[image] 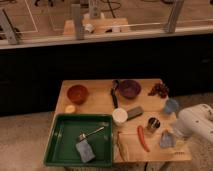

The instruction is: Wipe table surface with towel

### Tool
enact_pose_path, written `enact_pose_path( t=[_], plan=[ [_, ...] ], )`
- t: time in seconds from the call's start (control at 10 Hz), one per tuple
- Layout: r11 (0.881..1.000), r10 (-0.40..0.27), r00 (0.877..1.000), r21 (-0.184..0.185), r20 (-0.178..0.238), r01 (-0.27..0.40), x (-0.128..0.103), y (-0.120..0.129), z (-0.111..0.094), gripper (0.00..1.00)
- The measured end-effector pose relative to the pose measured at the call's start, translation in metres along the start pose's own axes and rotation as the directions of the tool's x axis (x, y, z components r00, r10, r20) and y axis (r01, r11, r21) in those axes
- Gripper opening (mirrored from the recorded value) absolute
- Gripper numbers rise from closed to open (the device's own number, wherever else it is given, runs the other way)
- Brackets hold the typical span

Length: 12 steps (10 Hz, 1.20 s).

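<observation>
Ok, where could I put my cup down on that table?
Bare wood lies between the round orange bowl and the black utensil. The green plastic tray is free on its left. It is crowded on the right, where the robot's tool sits by the crumpled blue towel and small metal cup.

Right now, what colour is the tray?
The tray is green, best seen in the camera view. The gripper is at the table's right edge.

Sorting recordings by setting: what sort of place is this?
Probably an indoor test space: a small wooden table holding a purple bowl and a green tray, a dark low wall behind, and the robot's claw at the table's right edge.
</observation>
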Motion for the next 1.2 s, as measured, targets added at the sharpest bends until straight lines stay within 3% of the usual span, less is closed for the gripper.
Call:
enact_pose_path(
  t=[0.2, 0.8, 1.0, 1.2],
  plan=[
    [1.0, 0.021, 1.0, -0.006, 0.003, -0.021, 0.0013, -0.0002, 0.0055, 0.72],
    [0.996, 0.092, 0.996, 0.006, 0.004, -0.092, 0.0035, -0.0055, 0.0103, 0.1],
    [0.996, 0.092, 0.996, -0.002, 0.005, -0.092, -0.0002, -0.0065, 0.0115, 0.04],
    [0.995, 0.096, 0.995, -0.009, 0.025, -0.096, -0.0021, -0.0061, 0.0081, 0.04]
  ],
)
